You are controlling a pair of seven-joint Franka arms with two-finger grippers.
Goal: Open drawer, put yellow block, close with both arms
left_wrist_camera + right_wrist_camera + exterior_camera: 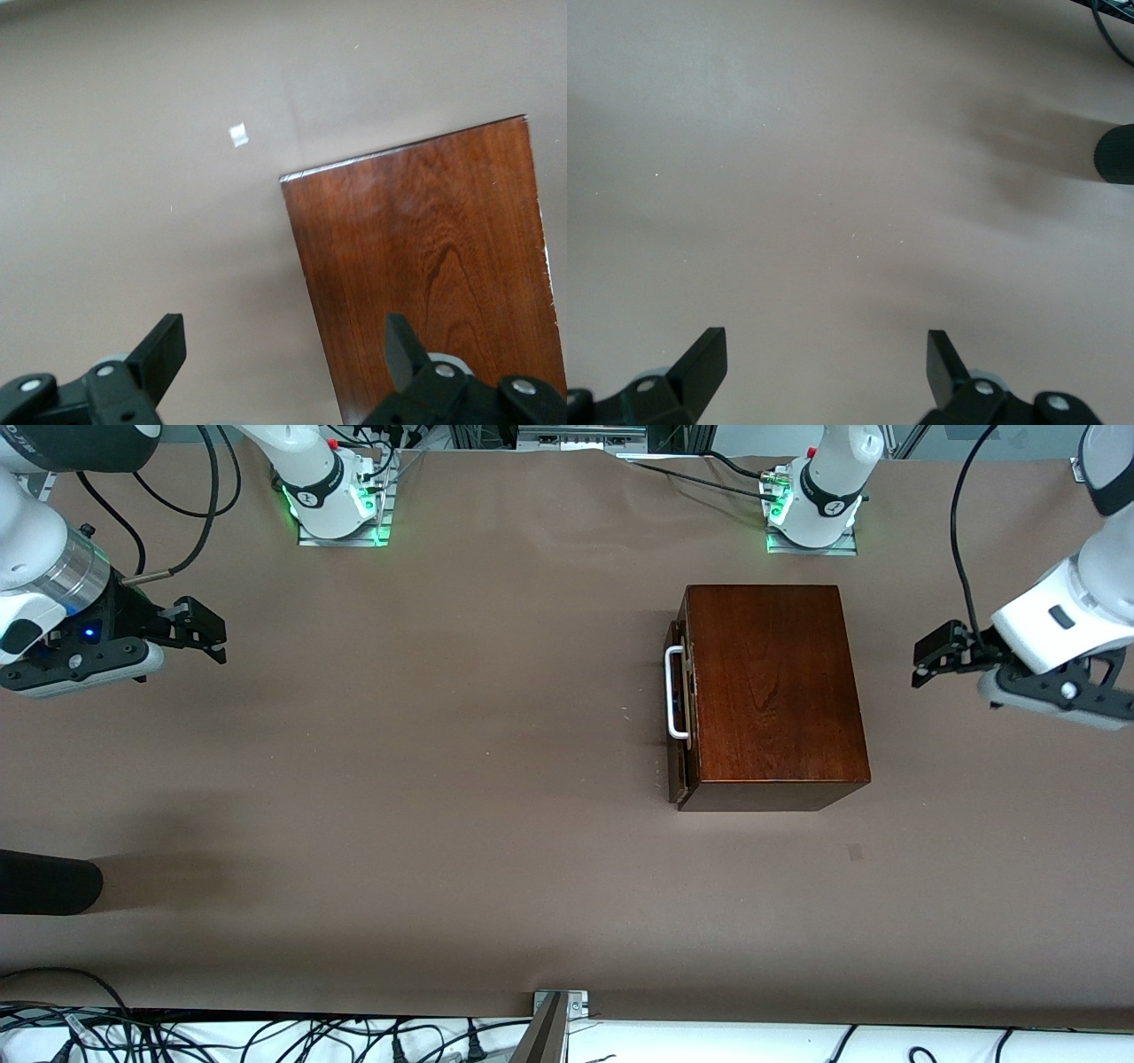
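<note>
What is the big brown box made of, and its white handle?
The box looks like wood with a shiny dark reddish-brown varnish: grain lines show on its top, and the surface gleams. The handle is a smooth white bar, perhaps painted metal or plastic; the look leaves that open.

Front view: high, across the bench (443,779), facing the arm bases along its top edge; takes in the whole bench.
Left wrist view: close, looking down past the left hand (283,350) onto the wooden box (434,274) lid.
Right wrist view: close, over the right hand (826,363), mostly bare bench.
Shared: box (775,691), front and left wrist.
</note>
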